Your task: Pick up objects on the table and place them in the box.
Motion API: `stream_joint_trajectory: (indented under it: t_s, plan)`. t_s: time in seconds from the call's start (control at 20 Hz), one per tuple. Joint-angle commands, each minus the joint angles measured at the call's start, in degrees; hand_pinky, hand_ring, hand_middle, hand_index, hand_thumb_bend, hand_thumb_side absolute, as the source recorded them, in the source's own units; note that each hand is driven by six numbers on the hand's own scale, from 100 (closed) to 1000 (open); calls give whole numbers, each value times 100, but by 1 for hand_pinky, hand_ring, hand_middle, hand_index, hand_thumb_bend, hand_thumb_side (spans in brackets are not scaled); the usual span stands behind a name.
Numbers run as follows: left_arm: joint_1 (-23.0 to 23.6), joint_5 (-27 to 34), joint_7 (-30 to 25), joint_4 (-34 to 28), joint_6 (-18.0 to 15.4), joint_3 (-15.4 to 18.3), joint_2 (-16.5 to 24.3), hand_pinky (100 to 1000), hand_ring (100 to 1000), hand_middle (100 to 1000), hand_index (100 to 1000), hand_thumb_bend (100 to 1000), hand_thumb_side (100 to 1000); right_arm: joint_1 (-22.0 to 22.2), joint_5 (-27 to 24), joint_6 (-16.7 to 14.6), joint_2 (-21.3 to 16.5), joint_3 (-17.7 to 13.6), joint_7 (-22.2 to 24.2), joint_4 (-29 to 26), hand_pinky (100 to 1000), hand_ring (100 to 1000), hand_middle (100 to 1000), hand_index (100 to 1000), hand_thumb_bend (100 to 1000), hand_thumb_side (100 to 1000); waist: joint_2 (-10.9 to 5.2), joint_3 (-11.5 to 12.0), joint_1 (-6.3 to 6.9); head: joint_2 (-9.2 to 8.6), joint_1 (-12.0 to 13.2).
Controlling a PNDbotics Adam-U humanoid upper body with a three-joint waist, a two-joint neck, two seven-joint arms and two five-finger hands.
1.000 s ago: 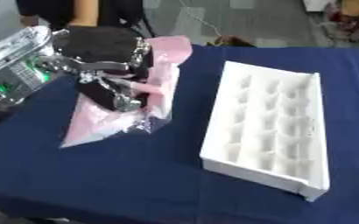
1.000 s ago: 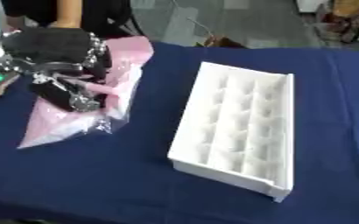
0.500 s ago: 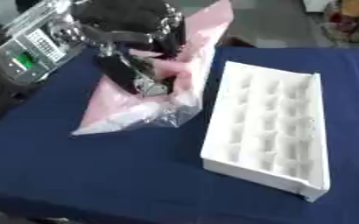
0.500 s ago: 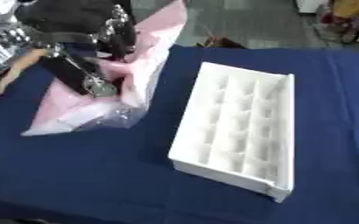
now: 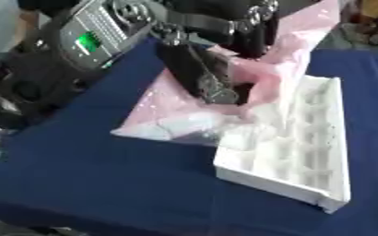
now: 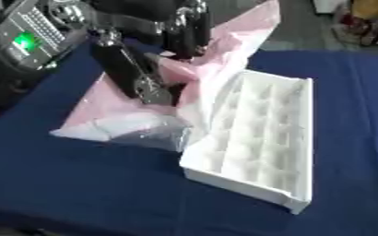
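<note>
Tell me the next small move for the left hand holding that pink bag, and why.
Probably carry it a little further right. The left hand grips the pink bag, whose lower end overlaps only the left side of the white box; most compartments lie beyond it.

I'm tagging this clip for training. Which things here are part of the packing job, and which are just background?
Part of the job:
- pink plastic bag, pinched by the left hand
- white compartment box, with the bag's lower edge at its near-left corner

Background:
- blue tablecloth
- blurred clutter on the floor beyond the table
</note>
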Motion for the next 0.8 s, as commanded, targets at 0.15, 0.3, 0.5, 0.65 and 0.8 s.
stream_joint_trajectory:
  t_s: [0.15,0.3,0.5,0.65,0.8]
  plan:
    - [-135,-46,-66,-56,61,-47,-39,100,100,100,174,100,393,-67,-27,-8,-61,-6,25,-75,591,686,804,939,100,696,-42,-22,-29,-3,76]
    - [-196,-96,-93,-56,87,-111,-137,100,100,100,175,100,392,-76,-36,-16,-51,9,35,-76,591,686,804,939,100,696,-34,-48,-44,-3,116]
    - [-383,-428,-86,-14,48,-217,-362,100,100,100,178,100,385,-123,-62,-42,-20,54,67,-78,591,686,803,939,100,690,7,-135,-69,-3,242]
    - [-511,-850,1,204,-46,-328,-553,100,100,100,180,100,381,-195,-91,-70,25,108,110,-84,591,686,804,939,100,696,67,-259,-89,-12,378]
    - [-562,-1402,210,534,-242,-446,-694,100,100,100,181,100,376,-282,-126,-98,69,152,149,-97,591,686,803,939,100,697,152,-421,-99,-83,478]
